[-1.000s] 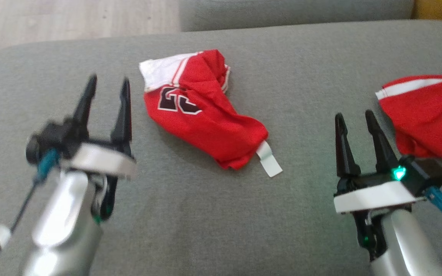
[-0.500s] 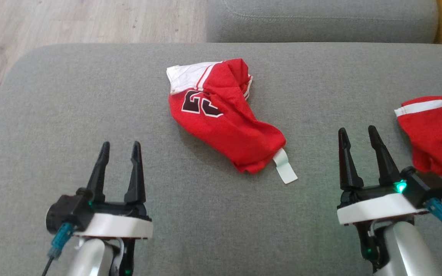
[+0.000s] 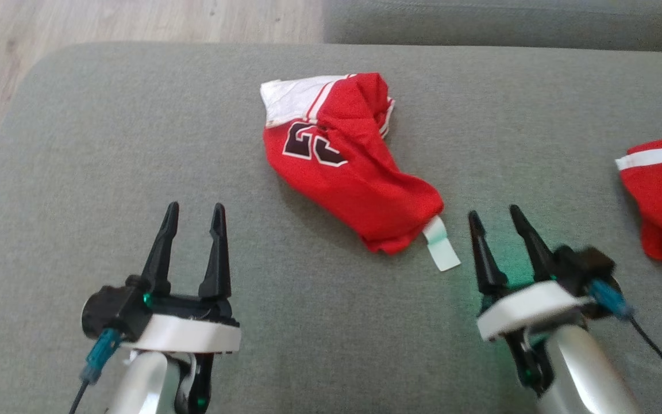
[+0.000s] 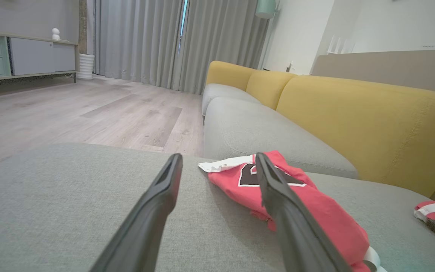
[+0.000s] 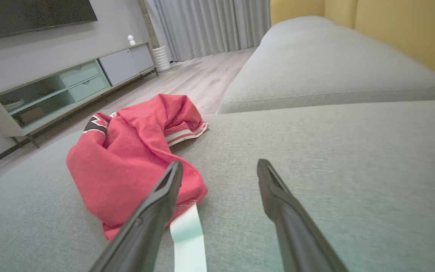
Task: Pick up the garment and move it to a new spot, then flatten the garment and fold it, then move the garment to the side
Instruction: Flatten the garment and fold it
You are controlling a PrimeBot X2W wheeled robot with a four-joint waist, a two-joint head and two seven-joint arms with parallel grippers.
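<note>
Garment (image 3: 354,178) crumpled on sofa (image 3: 107,144); left gripper (image 3: 196,206), right gripper (image 3: 493,211) spread (both empty).

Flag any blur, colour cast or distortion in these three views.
Head view: right pincer motion-blurred, left pincer sharp, green glow on the cushion by the tag. Left wrist view: wide-angle stretch, its fingers soft up close, garment crisp. Right wrist view: tag tinted green, right edge smeared.
</note>
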